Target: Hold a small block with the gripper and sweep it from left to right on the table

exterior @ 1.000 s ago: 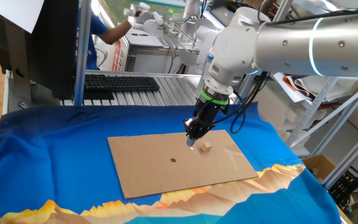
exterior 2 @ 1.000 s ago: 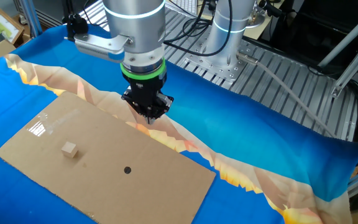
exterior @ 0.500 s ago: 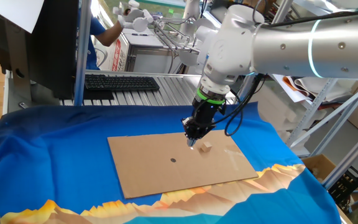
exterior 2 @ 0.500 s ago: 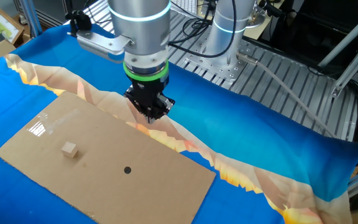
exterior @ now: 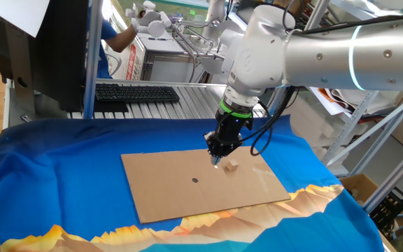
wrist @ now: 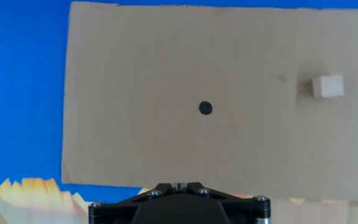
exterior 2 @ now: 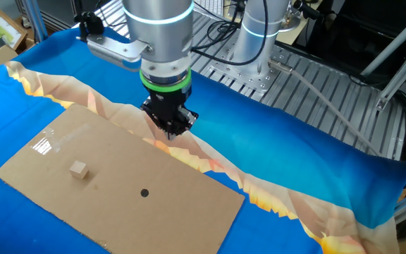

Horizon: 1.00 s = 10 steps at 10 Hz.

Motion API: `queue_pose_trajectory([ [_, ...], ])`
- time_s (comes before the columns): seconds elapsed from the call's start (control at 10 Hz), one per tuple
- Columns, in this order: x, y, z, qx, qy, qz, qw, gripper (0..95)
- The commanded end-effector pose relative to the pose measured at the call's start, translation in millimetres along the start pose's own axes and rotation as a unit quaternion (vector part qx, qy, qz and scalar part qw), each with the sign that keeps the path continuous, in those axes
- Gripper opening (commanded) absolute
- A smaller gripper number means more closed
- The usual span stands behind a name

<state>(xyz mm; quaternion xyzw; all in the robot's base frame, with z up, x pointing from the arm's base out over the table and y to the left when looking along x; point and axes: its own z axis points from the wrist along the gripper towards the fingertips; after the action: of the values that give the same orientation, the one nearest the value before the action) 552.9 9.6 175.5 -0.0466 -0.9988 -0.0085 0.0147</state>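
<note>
The small block (exterior: pixel 233 165) is a tiny pale tan cube lying free on the brown cardboard (exterior: pixel 173 192) on the blue-clothed table (exterior: pixel 54 168). It also shows in the other fixed view (exterior 2: pixel 80 169) and at the right of the hand view (wrist: pixel 327 86). My gripper (exterior: pixel 215 160), black with a green collar, hangs above the cardboard a little left of the block. In the other fixed view the gripper (exterior 2: pixel 169 132) is over the cardboard's far edge, well away from the block. In the hand view the gripper (wrist: pixel 179 185) has its jaws together and holds nothing.
A small dark dot (wrist: pixel 206 108) marks the middle of the cardboard (wrist: pixel 166 74). A grey slatted bench with a black keyboard (exterior: pixel 135 92) stands behind the table. A person with a white knobbed gripper (exterior: pixel 149 15) is at the back. Orange-yellow print (exterior 2: pixel 259 194) runs along the cloth.
My arm has shifted slightly, with the gripper staying above the cardboard near the block. The block has not moved. The white gripper in the background has moved.
</note>
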Motion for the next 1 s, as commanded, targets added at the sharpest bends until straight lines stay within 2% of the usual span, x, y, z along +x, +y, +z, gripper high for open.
queue_pose_trajectory([
  [0.1, -2.0, 0.7, -0.6, 0.004, 0.007, -0.011, 0.9999, 0.0],
  [0.2, -2.3, 0.6, -0.3, 0.004, 0.005, -0.016, 0.9999, 0.0],
  [0.3, -7.8, -4.3, 0.8, 0.01, 0.0, -0.056, 0.9984, 0.0],
  [0.4, -12.5, -8.9, 1.6, 0.019, -0.008, -0.069, 0.9974, 19.0],
  [0.6, -23.7, -23.8, 6.8, 0.023, -0.016, -0.1, 0.9946, 19.0],
  [0.8, -30.7, -36.7, 11.6, 0.022, -0.03, -0.116, 0.9926, 19.0],
  [1.0, -36.7, -54.7, 10.7, 0.023, -0.028, -0.133, 0.9905, 19.0],
])
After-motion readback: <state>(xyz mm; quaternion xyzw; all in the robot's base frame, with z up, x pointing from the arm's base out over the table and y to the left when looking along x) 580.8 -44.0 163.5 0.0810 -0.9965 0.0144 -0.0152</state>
